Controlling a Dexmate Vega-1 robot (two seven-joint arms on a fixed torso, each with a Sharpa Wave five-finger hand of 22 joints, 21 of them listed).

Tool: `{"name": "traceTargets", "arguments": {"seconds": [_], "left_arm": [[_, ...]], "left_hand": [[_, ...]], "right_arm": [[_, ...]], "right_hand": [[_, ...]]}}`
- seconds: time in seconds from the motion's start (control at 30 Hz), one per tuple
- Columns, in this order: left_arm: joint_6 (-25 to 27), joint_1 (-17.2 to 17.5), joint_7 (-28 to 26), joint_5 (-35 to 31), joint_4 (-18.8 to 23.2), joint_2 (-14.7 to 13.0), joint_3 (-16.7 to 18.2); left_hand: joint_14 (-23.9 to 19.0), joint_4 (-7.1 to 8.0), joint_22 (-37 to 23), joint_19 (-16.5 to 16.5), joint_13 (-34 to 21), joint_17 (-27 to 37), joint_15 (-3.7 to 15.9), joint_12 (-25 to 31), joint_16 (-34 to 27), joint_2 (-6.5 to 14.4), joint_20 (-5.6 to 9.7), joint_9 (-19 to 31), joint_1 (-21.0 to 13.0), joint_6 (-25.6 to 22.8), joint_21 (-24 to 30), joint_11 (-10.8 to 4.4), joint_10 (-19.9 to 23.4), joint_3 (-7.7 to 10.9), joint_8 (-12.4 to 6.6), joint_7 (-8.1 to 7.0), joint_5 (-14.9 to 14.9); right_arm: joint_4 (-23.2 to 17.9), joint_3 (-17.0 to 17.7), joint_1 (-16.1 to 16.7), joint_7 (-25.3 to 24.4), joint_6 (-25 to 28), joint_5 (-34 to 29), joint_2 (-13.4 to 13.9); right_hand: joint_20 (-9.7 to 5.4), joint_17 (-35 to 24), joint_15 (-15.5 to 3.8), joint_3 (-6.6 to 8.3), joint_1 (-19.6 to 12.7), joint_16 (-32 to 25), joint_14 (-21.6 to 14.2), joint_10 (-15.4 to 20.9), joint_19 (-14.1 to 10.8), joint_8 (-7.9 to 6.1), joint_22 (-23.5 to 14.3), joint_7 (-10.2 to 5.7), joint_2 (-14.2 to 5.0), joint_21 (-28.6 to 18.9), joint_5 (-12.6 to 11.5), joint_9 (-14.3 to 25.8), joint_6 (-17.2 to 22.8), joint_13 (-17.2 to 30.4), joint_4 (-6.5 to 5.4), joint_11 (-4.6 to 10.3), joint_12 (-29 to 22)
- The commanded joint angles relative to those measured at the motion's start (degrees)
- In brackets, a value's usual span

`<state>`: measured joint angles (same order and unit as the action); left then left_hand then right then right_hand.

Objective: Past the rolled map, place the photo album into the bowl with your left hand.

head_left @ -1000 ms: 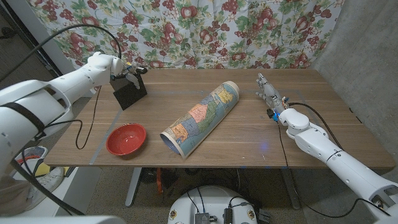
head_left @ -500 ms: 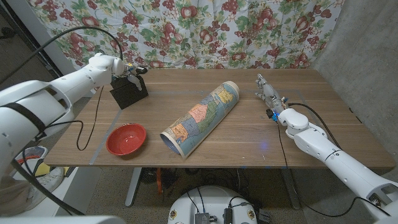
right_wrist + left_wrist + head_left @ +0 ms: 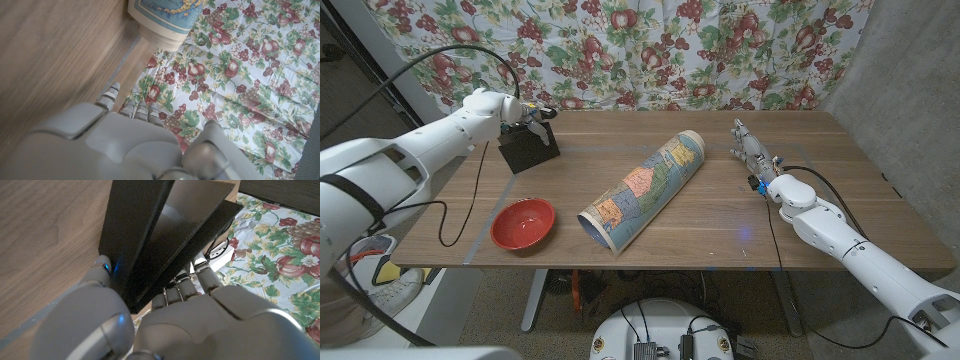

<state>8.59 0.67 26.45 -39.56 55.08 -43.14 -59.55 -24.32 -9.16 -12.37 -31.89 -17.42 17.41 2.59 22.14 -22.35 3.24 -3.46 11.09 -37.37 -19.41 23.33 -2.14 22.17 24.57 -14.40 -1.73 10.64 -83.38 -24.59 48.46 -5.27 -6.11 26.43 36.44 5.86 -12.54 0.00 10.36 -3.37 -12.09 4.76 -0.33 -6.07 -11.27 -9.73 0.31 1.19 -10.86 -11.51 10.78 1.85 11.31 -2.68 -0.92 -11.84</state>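
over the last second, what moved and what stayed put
The left hand, gripping the black photo album, has turned it slightly clockwise and tilted it more upright. The red bowl, rolled map and right hand stayed as they were.

Arms: both are clad in smooth, glossy white rounded shells, built of thick segments that taper toward the wrists.
Left arm (image 3: pixel 400 150): a black band rings the big near segment; a thin black cable loops in a high arc above it and another hangs down beside the forearm.
Right arm (image 3: pixel 840 240): a black cable runs along the forearm to the wrist, where small blue and red details sit.
Left hand (image 3: pixel 150 325): pale grey moulded shell, segmented metallic fingers, a small blue light on one fingertip.
Right hand (image 3: pixel 135 140): same pale grey casing, ribbed silvery fingers.
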Motion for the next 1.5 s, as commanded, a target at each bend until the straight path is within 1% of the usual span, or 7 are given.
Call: {"name": "traceTargets", "arguments": {"seconds": [0.03,0.33,0.9,1.07,1.17,1.3,1.5], "left_arm": [[1.66,2.37,-0.09,-0.96,4.99,-2.0,2.0],[3.03,4.33,0.52,-1.52,8.84,-3.66,3.79],[5.67,7.94,1.63,-2.23,14.22,-5.53,6.93],[5.84,8.4,1.73,-2.35,14.31,-5.24,7.17],[5.93,8.81,0.93,-2.25,14.5,-5.14,7.55],[5.88,9.02,0.31,-2.19,14.6,-5.11,7.89],[6.41,9.74,-0.64,-2.49,15.56,-5.43,8.34]], "left_hand": [[-0.73,-0.36,-0.55,-1.18,-0.44,0.73,0.13,0.46,-0.89,-0.11,0.57,0.13,-0.94,-1.59,1.04,0.02,0.79,-0.22,-0.43,-0.04,0.43],[-7.94,-0.62,-2.73,-2.67,-1.79,4.55,2.01,0.79,-7.4,1.51,1.15,0.33,-4.44,-1.83,3.96,-0.66,2.56,-0.6,0.21,-0.19,0.76],[-11.83,-0.94,-6.65,-4.72,-4.17,11.04,3.54,1.94,-16.25,2.59,1.89,0.93,-10.05,-6.12,9.04,-0.55,7.32,-1.67,-0.82,0.55,0.91],[-12.08,-1.26,-7.92,-4.85,-4.87,12.01,3.9,1.92,-17.63,3.71,2.17,1.16,-12.75,-6.0,10.49,-0.57,7.74,-0.8,-0.69,0.91,1.26],[-11.91,-1.0,-9.2,-5.7,-5.59,11.58,4.09,1.88,-17.15,4.3,3.4,1.32,-14.03,-2.76,12.26,-0.52,8.1,0.1,0.65,1.09,1.51],[-13.67,-0.55,-10.72,-6.47,-6.79,10.26,4.67,3.08,-16.16,4.96,4.15,1.95,-14.8,-5.14,14.66,-0.8,11.1,1.37,-0.49,2.31,1.76],[-16.86,-0.83,-11.38,-7.11,-8.59,8.51,5.82,5.19,-14.34,5.56,4.68,2.84,-16.94,-7.31,17.21,-1.58,13.85,3.65,-1.45,2.34,2.15]], "right_arm": [[-0.47,0.27,0.53,-0.13,-0.07,0.28,0.22],[-1.19,0.41,1.0,-0.13,-0.12,0.26,0.65],[-1.98,0.84,1.56,0.06,-0.13,0.68,1.11],[-1.92,0.83,1.49,0.32,-0.33,0.64,1.2],[-1.95,0.84,1.48,0.44,-0.33,0.6,1.33],[-1.93,0.89,1.49,0.56,-0.35,0.77,1.31],[-1.93,0.9,1.59,0.59,-0.37,0.86,1.28]], "right_hand": [[0.13,0.01,-0.24,0.15,-0.19,-0.01,0.47,-0.46,0.26,-0.17,-0.19,-0.31,-0.17,-0.11,-0.33,0.21,0.34,0.29,0.21,0.13,0.24],[0.13,-0.02,-0.27,0.13,-0.09,-0.04,0.46,-0.46,0.25,-0.14,-0.19,-0.31,-0.31,-0.12,-0.33,0.21,0.27,0.29,0.14,0.12,0.24],[0.11,-0.03,-0.28,0.1,-0.05,-0.05,0.5,-0.46,0.23,-0.16,-0.19,-0.34,-0.42,-0.13,-0.32,0.21,0.33,0.29,0.12,0.16,0.23],[0.11,-0.04,-0.3,0.07,-0.03,-0.07,0.48,-0.44,0.18,-0.15,-0.19,-0.3,-0.43,-0.15,-0.31,0.21,0.31,0.29,0.12,0.18,0.22],[0.15,-0.04,-0.24,0.06,0.0,-0.1,0.43,-0.43,0.1,-0.15,-0.19,-0.31,-0.45,-0.18,-0.31,0.21,0.31,0.29,0.11,0.13,0.21],[0.14,-0.05,-0.19,0.04,0.02,-0.12,0.4,-0.42,0.01,-0.15,-0.19,-0.32,-0.47,-0.22,-0.31,0.21,0.3,0.29,0.1,0.16,0.21],[0.15,-0.06,-0.17,0.01,0.06,-0.16,0.32,-0.48,-0.19,-0.13,-0.19,-0.33,-0.5,-0.29,-0.3,0.21,0.26,0.29,0.08,0.12,0.23]]}}
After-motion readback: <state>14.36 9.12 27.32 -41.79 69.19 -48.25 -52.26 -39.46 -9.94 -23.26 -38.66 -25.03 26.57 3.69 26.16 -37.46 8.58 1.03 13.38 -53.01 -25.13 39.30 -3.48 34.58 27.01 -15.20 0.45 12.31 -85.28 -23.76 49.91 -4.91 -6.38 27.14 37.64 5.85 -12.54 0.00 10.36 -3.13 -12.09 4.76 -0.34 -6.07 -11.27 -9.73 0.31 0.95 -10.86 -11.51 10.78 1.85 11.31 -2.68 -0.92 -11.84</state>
